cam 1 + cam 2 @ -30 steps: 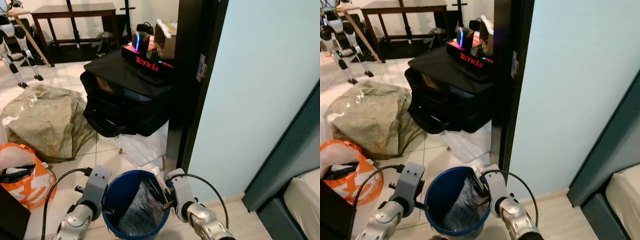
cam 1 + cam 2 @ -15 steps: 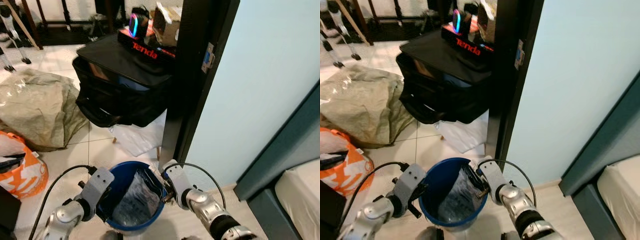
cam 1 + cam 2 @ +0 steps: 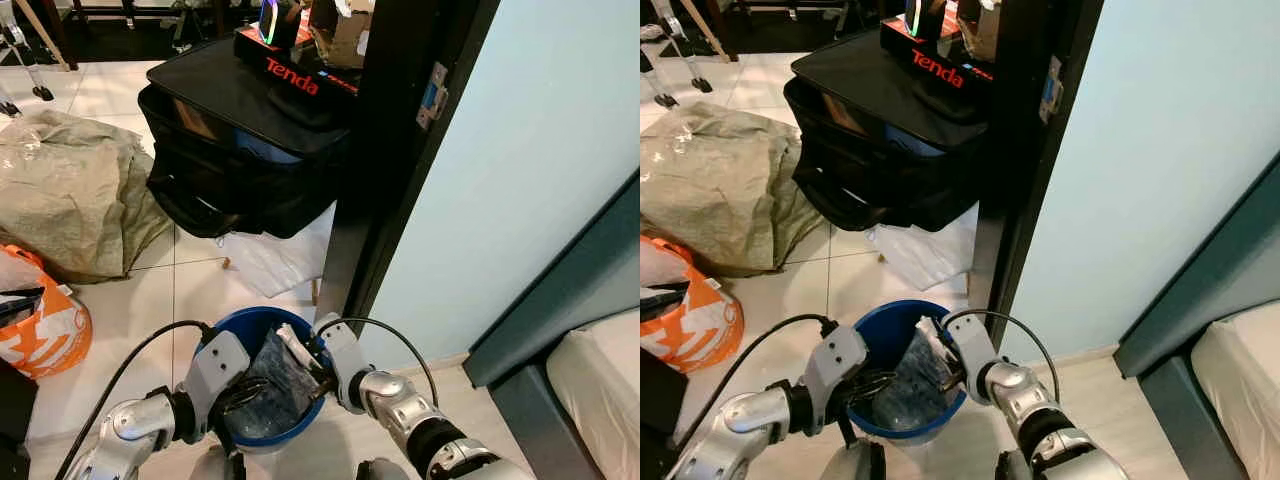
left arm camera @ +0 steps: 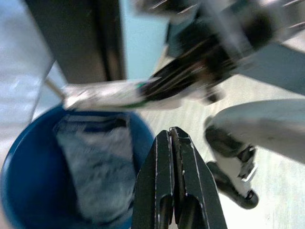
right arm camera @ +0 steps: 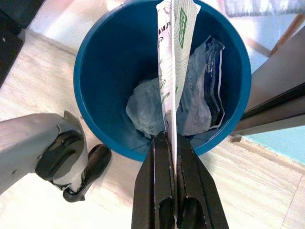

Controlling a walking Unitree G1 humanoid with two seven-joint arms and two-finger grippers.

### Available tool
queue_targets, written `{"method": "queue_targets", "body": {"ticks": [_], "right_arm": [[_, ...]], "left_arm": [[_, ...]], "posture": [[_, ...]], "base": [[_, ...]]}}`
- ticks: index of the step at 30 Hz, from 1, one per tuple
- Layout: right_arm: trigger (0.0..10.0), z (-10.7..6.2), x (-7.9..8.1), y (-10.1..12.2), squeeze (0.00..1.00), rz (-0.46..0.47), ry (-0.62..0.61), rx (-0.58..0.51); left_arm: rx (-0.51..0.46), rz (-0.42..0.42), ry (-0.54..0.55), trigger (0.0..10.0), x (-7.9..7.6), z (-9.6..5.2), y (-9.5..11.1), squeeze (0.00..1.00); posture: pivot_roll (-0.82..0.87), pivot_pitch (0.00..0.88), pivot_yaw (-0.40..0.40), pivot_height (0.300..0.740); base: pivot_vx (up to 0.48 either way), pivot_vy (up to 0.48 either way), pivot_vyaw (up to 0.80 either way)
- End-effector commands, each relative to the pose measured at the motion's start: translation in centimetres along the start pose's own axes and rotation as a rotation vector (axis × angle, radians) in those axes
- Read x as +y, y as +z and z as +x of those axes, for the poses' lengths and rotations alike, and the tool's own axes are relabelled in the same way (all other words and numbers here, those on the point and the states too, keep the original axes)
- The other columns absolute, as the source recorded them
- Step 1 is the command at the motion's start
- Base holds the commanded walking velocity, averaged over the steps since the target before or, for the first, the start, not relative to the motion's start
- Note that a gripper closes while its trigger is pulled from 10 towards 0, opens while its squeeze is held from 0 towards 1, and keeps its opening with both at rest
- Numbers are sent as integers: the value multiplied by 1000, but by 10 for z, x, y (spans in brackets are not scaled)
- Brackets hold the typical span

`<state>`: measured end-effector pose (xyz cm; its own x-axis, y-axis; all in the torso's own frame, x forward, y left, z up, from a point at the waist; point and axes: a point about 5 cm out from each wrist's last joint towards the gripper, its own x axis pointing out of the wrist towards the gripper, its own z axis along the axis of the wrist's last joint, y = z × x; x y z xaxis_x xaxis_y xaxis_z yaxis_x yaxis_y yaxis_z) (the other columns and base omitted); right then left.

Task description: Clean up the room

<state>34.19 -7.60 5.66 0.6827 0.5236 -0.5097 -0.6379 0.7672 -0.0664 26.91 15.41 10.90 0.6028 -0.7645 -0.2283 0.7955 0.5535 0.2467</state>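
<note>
Left gripper (image 4: 174, 138) hangs over the blue bin's (image 3: 232, 325) rim, fingers pressed together on nothing. Right gripper (image 5: 170, 140) pinches a white wrapper (image 5: 174, 57) over the bin; its print is unreadable, crumpled plastic (image 5: 200, 102) lies below.

Bright indoor light, sharp head views, one blurry wrist view.

Both eye views are clear and evenly lit, with soft shine on the pale floor tiles (image 3: 120, 310). The tall dark door frame (image 3: 390, 170) looks almost black. The round blue plastic bucket (image 5: 102, 62) is sharp in the right wrist view, and a soft shadow lies on the wood floor beside it. The left wrist view is smeared with blur across its top half, while the black fingers (image 4: 164, 191) near the camera look fairly sharp.
</note>
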Motion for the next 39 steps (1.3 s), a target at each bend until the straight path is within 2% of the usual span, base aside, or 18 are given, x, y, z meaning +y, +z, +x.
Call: {"method": "queue_targets", "body": {"ticks": [1,10,11,13,14,16,17,18,23,24,26,27,34,35,36,37,38,39], "right_arm": [[10000,0,2,-7,0,15,-3,19],[10000,0,-2,-5,0,9,-14,17],[10000,-1,-2,-5,141,10,-13,16],[10000,-1,-2,-4,141,11,-13,15],[10000,-1,-2,-4,369,10,-10,14],[10000,-1,-2,-4,369,10,-10,14],[10000,0,-2,-4,718,11,-7,13],[10000,0,-1,-3,1000,16,-1,11],[10000,1,1,-2,1000,17,17,10],[10000,1,2,-2,733,15,21,12],[10000,1,2,-2,733,15,22,13],[10000,1,2,-2,0,15,24,14],[10000,1,1,-3,0,11,15,16],[10000,-1,-3,-4,0,34,-28,-6],[10000,-1,-3,-4,0,34,-28,-6],[10000,-2,-6,-6,0,61,-85,-42],[10000,-2,-6,-6,0,61,-85,-42],[10000,-4,-8,-9,0,92,-135,-73]], "left_arm": [[2,6,-51,10000,-9,-1,-1,0],[-11,13,-68,10000,-10,-1,1,0],[-19,11,-62,10000,-9,-1,2,0],[-24,9,-58,10000,-9,0,3,0],[-38,-1,-48,10000,-7,1,6,0],[-38,-1,-48,10000,-7,1,6,0],[-50,-9,-40,10000,-6,2,8,0],[-57,-16,-36,10000,-5,2,9,0],[-55,-15,-47,10000,-5,2,9,0],[-54,-15,-48,10000,-5,2,9,0],[-54,-15,-49,10000,-5,3,9,0],[-53,-14,-49,10000,-5,3,9,0],[-48,-17,-37,10000,-4,4,8,0],[-32,-41,86,10000,3,7,1,0],[-32,-41,86,10000,3,7,1,0],[-23,-138,276,10000,12,10,-6,0],[-23,-138,276,10000,12,10,-6,0],[-4,-255,448,10000,19,12,-14,0]], "posture": [[137,321,-105,618],[139,318,-102,618],[137,318,-103,618],[137,317,-103,618],[137,317,-104,618],[137,317,-104,618],[138,316,-103,618],[137,315,-103,618],[135,313,-101,618],[135,312,-101,618],[135,311,-101,618],[135,307,-101,618],[132,298,-100,618],[115,263,-96,618],[115,263,-96,618],[106,242,-94,618],[106,242,-94,618],[103,232,-92,618]], "base": [[0,0,0],[0,0,0],[0,0,0],[0,0,0],[0,0,0],[0,0,0],[0,0,0],[0,0,0],[0,0,0],[0,0,0],[0,0,0],[0,0,0],[0,0,0],[0,0,0],[0,0,0],[0,0,0],[0,0,0],[0,0,0]]}}
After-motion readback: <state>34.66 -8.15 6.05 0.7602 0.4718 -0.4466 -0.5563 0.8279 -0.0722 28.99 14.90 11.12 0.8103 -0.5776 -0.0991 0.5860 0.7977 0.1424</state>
